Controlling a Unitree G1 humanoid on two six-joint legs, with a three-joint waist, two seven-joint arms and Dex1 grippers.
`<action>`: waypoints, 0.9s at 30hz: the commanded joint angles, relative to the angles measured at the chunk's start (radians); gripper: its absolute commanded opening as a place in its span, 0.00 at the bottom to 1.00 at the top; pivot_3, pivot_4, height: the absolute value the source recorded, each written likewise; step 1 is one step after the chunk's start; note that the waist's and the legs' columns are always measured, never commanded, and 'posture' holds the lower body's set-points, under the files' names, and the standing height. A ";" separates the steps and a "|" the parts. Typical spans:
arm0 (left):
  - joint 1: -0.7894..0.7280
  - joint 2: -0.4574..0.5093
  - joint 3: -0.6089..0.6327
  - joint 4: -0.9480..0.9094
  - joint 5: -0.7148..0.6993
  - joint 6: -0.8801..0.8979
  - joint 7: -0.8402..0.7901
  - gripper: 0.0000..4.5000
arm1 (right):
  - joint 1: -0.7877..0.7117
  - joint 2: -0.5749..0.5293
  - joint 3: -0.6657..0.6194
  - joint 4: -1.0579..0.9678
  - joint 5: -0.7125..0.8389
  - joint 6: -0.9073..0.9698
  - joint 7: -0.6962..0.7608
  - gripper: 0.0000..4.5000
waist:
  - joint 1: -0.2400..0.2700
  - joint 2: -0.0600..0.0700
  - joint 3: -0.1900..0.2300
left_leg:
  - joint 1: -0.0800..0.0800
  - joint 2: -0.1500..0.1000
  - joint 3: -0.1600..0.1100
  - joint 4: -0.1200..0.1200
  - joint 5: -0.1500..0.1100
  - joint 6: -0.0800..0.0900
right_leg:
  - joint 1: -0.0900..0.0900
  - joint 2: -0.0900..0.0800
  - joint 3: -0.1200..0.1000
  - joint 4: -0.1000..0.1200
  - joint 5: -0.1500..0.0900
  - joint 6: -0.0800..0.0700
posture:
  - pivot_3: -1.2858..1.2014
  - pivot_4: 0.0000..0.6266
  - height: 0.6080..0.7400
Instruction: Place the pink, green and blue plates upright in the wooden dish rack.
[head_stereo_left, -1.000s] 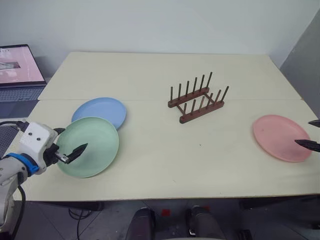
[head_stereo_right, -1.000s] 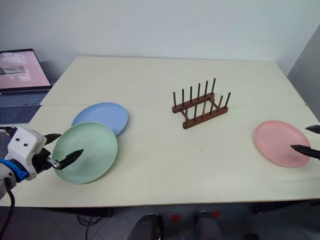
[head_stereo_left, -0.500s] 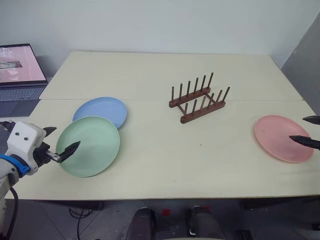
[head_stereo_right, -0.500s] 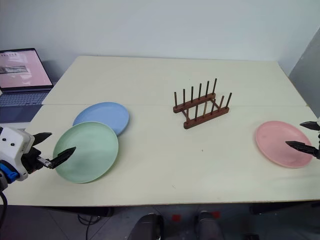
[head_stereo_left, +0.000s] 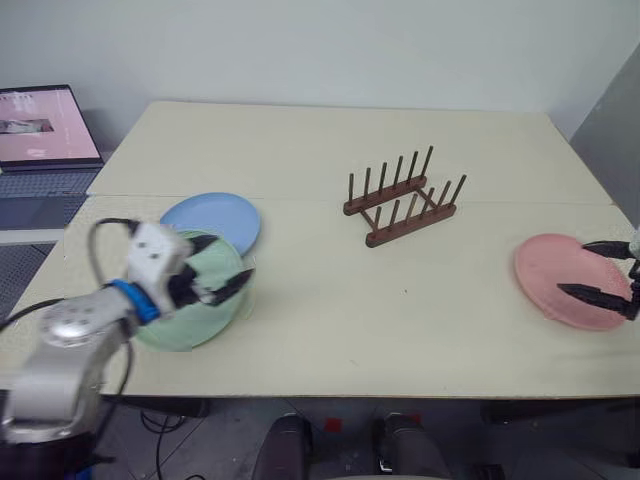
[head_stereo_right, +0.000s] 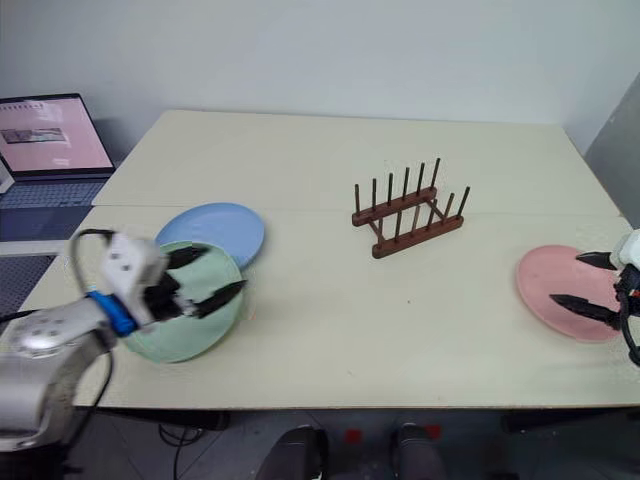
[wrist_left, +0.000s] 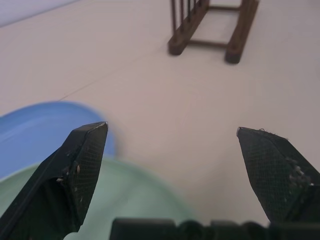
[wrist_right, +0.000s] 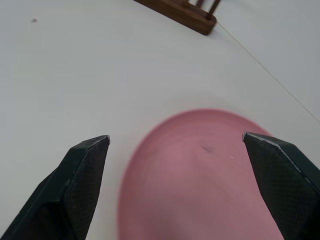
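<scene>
plates untouched as both hands close in

plates are all flat on the desk (head_stereo_left: 330, 330) and none is in a hand. the left hand (head_stereo_left: 215, 285) has swung in from the near left edge of the desk within the last second and now hangs over the green plate (head_stereo_left: 215, 325), its two black fingers spread wide and pointing toward the middle of the desk. from the left wrist view the green plate's rim lies below the spread fingers, with the blue plate (head_stereo_left: 212, 217) just behind it and the wooden dish rack (head_stereo_left: 402, 203) well beyond. the green plate overlaps the near edge of the blue one; whether it rests on it or only hides it is hard to tell from here.

the right hand (head_stereo_left: 600, 272) has also drawn inward from the desk's right edge and now sits over the pink plate (head_stereo_left: 560, 280), fingers spread just as wide, one toward the plate's far rim and one toward its near rim. whether either finger touches the plate cannot be told from these views.

the wooden dish rack stands empty mid-desk, well apart from all three plates. a laptop (head_stereo_left: 45, 125) sits off the far left corner.

by my reading this is the approach stage: no plate lifted, nothing racked. each hand needs to get a finger under a rim before closing, and shallow plates lying flat could slide away instead.
</scene>
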 joint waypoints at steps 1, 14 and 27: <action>-0.081 -0.054 -0.121 -0.007 0.027 0.023 0.039 1.00 | 0.063 0.005 -0.098 -0.208 0.082 0.105 -0.015 0.99 | 0.000 -0.001 0.000 | 0.000 0.000 0.000 0.000 0.000 0.000 | 0.000 0.001 0.000 0.000 0.000 0.001 | 0.52 0.24 1.00; -0.465 -0.425 -0.369 0.675 0.232 -0.225 0.105 1.00 | 0.133 0.135 -0.095 -0.720 0.255 0.454 -0.299 0.99 | -0.004 -0.002 0.000 | 0.001 -0.001 -0.005 0.001 0.000 0.000 | 0.002 0.007 -0.001 -0.001 0.000 -0.004 | 0.52 0.24 1.00; -0.711 -0.610 -0.324 1.281 0.322 -0.526 0.147 0.96 | 0.144 0.191 -0.057 -0.812 0.295 0.496 -0.380 1.00 | -0.002 -0.003 0.001 | -0.006 -0.002 -0.009 0.002 0.000 0.000 | -0.002 0.007 -0.004 -0.002 0.001 -0.002 | 0.52 0.24 1.00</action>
